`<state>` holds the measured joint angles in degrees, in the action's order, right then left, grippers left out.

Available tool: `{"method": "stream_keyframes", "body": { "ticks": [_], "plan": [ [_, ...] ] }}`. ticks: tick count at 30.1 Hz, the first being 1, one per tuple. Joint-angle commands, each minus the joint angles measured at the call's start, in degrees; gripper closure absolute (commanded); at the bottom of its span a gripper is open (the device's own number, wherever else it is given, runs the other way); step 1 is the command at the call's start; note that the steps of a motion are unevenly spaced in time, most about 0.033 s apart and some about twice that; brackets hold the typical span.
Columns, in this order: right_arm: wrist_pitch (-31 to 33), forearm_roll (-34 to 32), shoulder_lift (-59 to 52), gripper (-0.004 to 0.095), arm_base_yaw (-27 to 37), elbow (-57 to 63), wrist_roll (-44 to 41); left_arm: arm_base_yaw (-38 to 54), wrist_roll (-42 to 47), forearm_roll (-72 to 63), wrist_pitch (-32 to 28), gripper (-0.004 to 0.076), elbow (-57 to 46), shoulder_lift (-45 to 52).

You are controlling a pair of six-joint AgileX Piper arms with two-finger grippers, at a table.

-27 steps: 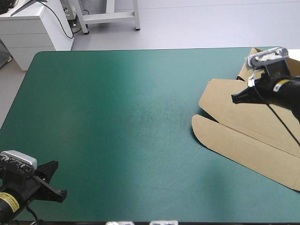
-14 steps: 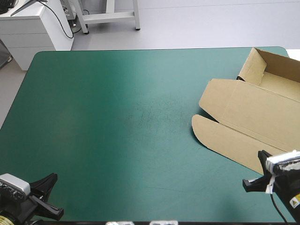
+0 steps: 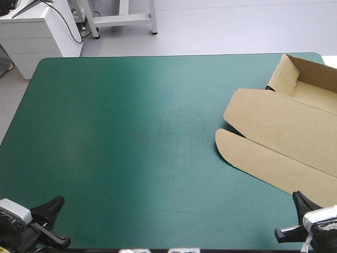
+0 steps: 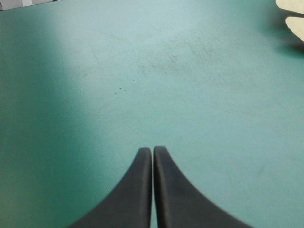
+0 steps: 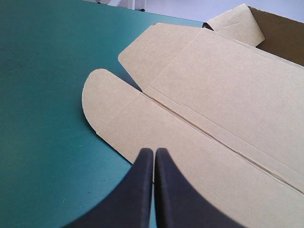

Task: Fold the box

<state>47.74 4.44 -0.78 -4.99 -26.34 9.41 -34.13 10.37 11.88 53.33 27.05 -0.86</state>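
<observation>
The brown box [image 3: 279,126] lies at the table's right side as an open tray, its raised walls [image 3: 287,71] at the far right corner. Its lid lies flat toward the middle, ending in a rounded flap [image 3: 234,147]. My right gripper [image 5: 154,151] is shut and hovers over the near edge of the flat lid [image 5: 213,85], holding nothing. It shows at the near right corner [image 3: 289,219] in the high view. My left gripper [image 4: 152,149] is shut over bare cover at the near left corner [image 3: 52,224], far from the box. A sliver of the box [image 4: 294,21] shows far ahead of it.
The teal-green cover [image 3: 131,132] stretches wide to the left of the box. A white cabinet [image 3: 37,31] stands beyond the table's far left corner. The box's far wall reaches the table's right edge.
My right arm has swung from above the box's tray at the far right down to the near right corner. My left arm has drawn back slightly toward the near edge. The box has not moved.
</observation>
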Motion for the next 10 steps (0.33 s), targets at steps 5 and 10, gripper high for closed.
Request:
{"method": "stream_keyframes", "body": {
  "ticks": [5, 10],
  "plan": [
    [-3.53, -0.65, -1.36, 0.091, -0.25, -1.31, -0.01, -0.17, 0.65, -0.23, -4.28, 0.0731, 1.19, -1.01],
    [-3.53, -0.8, -1.36, 0.091, -0.25, -1.31, -0.54, -0.17, 0.65, -1.06, -4.28, 0.0731, 1.19, -1.01]
  ]
}}
